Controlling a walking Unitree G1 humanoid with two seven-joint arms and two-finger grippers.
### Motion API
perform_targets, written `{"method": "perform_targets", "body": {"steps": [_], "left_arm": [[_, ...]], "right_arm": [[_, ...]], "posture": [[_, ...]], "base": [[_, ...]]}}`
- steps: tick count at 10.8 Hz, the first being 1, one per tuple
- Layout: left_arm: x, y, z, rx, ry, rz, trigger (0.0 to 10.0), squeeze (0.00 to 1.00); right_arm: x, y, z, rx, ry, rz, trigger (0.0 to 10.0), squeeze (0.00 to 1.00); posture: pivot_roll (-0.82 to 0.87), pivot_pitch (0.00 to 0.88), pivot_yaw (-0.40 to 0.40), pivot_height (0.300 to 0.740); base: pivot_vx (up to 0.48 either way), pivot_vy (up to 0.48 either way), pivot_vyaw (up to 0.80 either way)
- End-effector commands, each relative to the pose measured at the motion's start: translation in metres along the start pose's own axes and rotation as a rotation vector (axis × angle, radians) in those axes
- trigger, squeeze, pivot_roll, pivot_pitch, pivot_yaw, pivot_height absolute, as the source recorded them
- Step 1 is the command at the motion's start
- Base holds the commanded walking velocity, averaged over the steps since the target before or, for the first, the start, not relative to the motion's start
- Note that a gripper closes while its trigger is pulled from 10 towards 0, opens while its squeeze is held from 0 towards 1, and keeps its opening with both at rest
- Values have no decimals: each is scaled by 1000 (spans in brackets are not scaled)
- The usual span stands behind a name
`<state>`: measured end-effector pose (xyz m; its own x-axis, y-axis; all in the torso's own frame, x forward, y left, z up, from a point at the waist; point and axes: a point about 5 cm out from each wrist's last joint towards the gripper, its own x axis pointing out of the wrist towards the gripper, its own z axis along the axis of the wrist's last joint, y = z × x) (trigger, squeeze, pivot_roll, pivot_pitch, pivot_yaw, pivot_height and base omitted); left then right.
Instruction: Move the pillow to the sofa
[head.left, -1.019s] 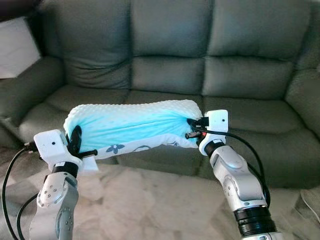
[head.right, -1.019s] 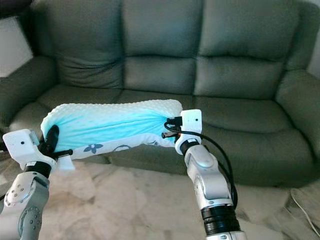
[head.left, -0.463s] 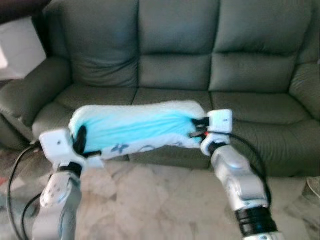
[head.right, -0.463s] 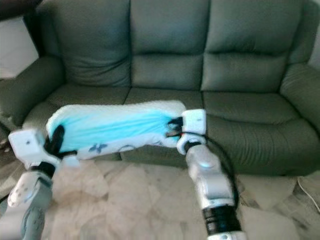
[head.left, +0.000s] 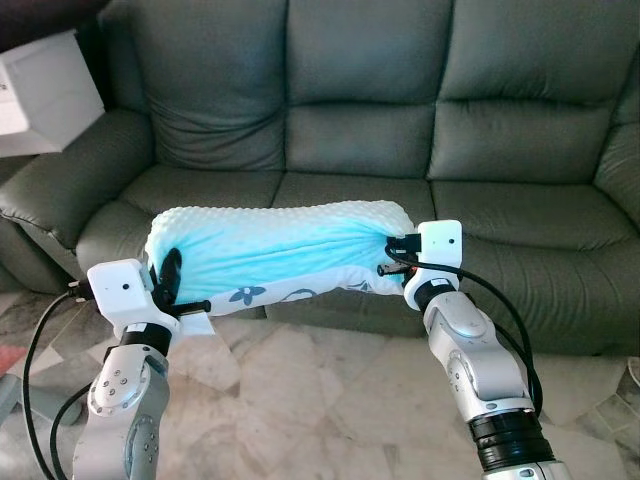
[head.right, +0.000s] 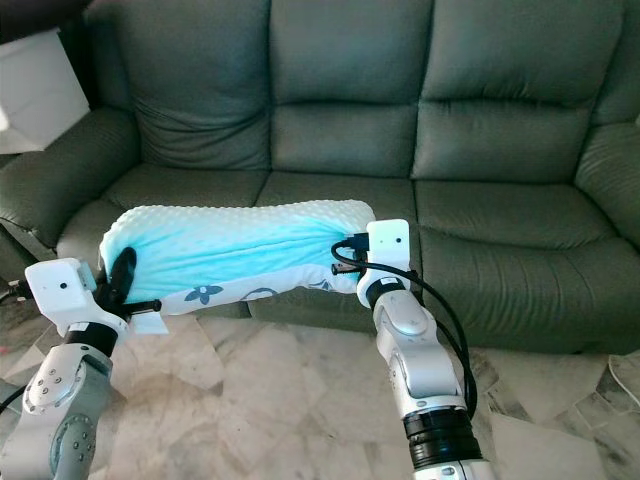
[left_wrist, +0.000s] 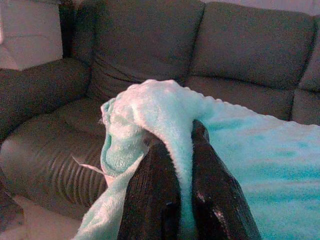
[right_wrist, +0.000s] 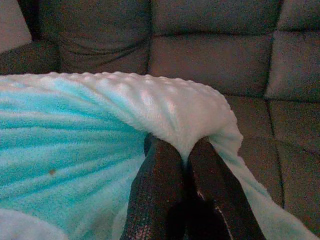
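We hold the pillow (head.left: 275, 250) stretched in the air near the sofa (head.left: 400, 150), left hand (left_wrist: 181, 150) and right hand (right_wrist: 184, 155) each pinching an end.

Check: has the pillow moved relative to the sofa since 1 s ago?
Cannot tell. The pillow hangs before the sofa front edge, pinched by the left claw and right claw, as before; the whole view shifted.

A dark grey-green sofa (head.left: 400, 190) with three seat cushions runs across the far side, its seats bare. It stands on a marble-patterned tile floor (head.left: 300, 400) in beige and grey. A black cable (head.left: 35, 340) runs from the left gripper back along the left arm.
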<state>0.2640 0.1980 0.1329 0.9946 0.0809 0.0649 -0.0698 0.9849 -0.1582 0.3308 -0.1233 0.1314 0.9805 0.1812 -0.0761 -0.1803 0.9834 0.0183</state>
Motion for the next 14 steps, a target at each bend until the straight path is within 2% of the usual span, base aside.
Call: {"method": "perform_targets", "body": {"steps": [1, 6, 8, 10, 14], "left_arm": [[-2, 10, 2, 15, -14, 48, 10000, 0], [-4, 9, -2, -11, -10, 50, 10000, 0], [-6, 9, -1, -32, -21, 47, 10000, 0], [-8, 6, 1, -61, -38, 15, 10000, 0], [-9, 4, -1, -49, -28, -2, 10000, 0]], "right_arm": [[-2, -16, 3, 14, -4, -77, 10000, 0], [0, -20, 5, -4, 5, -90, 10000, 0], [0, -17, 6, -13, -16, -66, 10000, 0], [-1, -15, 8, -26, -20, -58, 10000, 0], [-1, -14, 8, -34, -25, -52, 10000, 0]], "posture": [[-195, 78, 54, 740], [-198, 81, 50, 740], [-200, 84, 47, 740], [-201, 85, 48, 740], [-202, 87, 45, 740]], "base": [[0, 0, 0], [0, 0, -770], [0, 0, 0], [409, 0, 0], [480, 0, 0]]}}
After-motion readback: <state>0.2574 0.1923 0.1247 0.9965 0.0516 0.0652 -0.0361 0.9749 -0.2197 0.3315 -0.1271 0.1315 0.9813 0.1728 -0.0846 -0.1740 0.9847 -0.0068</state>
